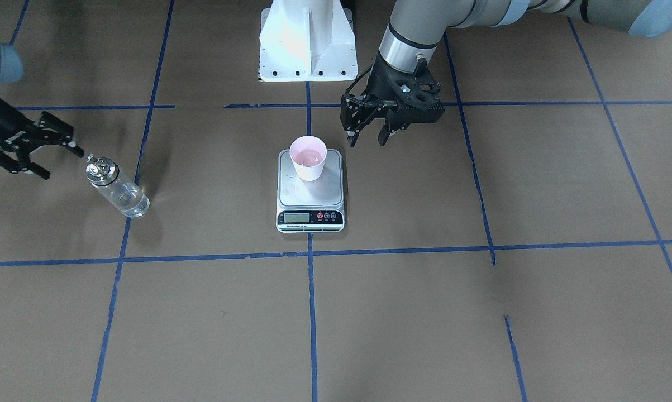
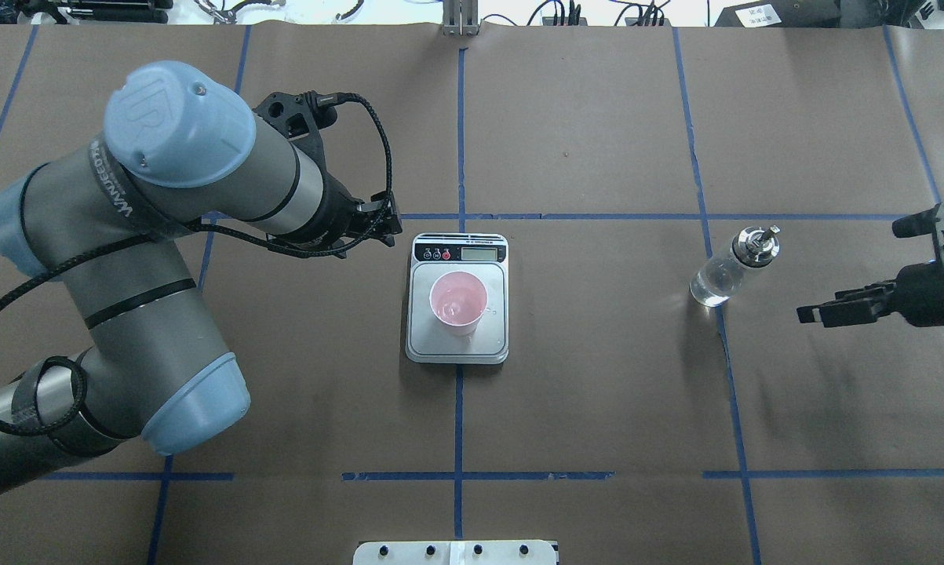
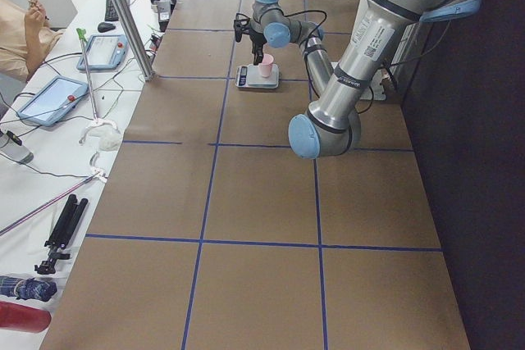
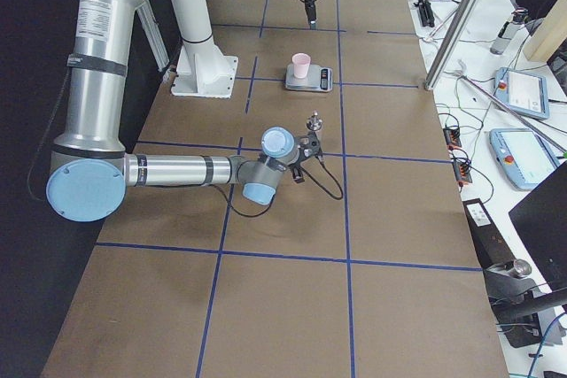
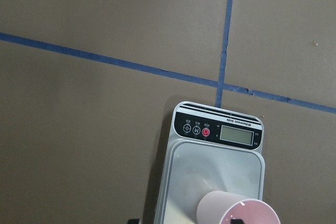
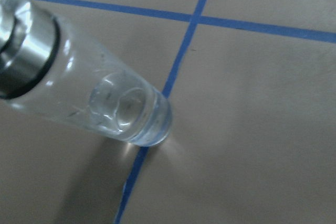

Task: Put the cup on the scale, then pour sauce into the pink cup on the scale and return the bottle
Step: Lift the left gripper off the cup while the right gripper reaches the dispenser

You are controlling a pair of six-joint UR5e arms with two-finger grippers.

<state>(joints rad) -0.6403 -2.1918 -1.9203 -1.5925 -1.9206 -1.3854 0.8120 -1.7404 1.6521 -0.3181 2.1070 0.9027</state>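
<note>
On the steel platform of the scale (image 1: 311, 196) stood the cup (image 1: 308, 158), mouth up. Well apart, toward the robot's right, the bottle (image 1: 118, 190) stood upright on a blue tape line (image 1: 308, 279), long axis vertical, metal spout uppermost. The right gripper (image 1: 62, 163) hung just beside it, jaws spread wide, holding nothing. The left gripper (image 1: 366, 139) hovered near the cup, jaws parted, also empty. The right wrist view showed clear sauce (image 6: 121, 108) low in the bottle; the overhead view hid the left gripper's fingers behind the arm. Brown paper covered the table (image 1: 481, 312); a side bench (image 3: 49, 194) carried tablets (image 3: 51, 99).
</note>
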